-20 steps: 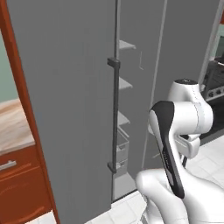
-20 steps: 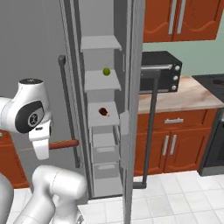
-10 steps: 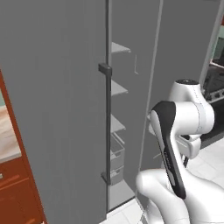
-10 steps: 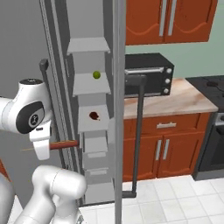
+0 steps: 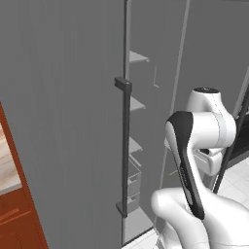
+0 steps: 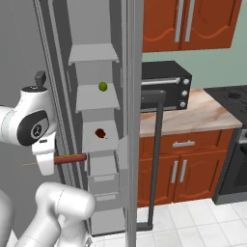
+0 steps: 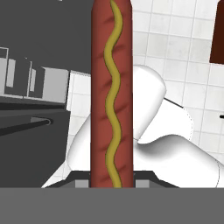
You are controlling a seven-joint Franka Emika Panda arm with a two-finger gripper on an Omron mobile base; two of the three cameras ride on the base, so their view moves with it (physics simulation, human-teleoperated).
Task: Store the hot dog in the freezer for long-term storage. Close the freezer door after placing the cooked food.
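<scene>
Home kitchen: tall grey fridge-freezer [image 6: 91, 72] w/ shelves, red-brown cabinets [image 6: 193, 24] at 1 o'clock, toaster oven [image 6: 164, 89] on wood counter [image 6: 193, 116], white tile floor [image 6: 193, 226].

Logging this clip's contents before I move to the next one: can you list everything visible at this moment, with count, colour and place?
Slim reddish-brown hot dog with a yellow mustard squiggle: one, held level in the gripper, beside the open compartment.
Tall grey freezer with white inner shelves and clear drawers: one, standing open.
Flat grey freezer door with a long dark bar handle: one, swung open on the right.
Round green fruit: one, on an upper shelf.
Dark red lumpy food: one, on the shelf below the fruit.
Black toaster oven: one, on the pale counter.
Red-brown wooden cabinets: above and below the counter.
White tiled floor: under everything.
White arm's two-finger gripper: one, shut on the hot dog.
</scene>
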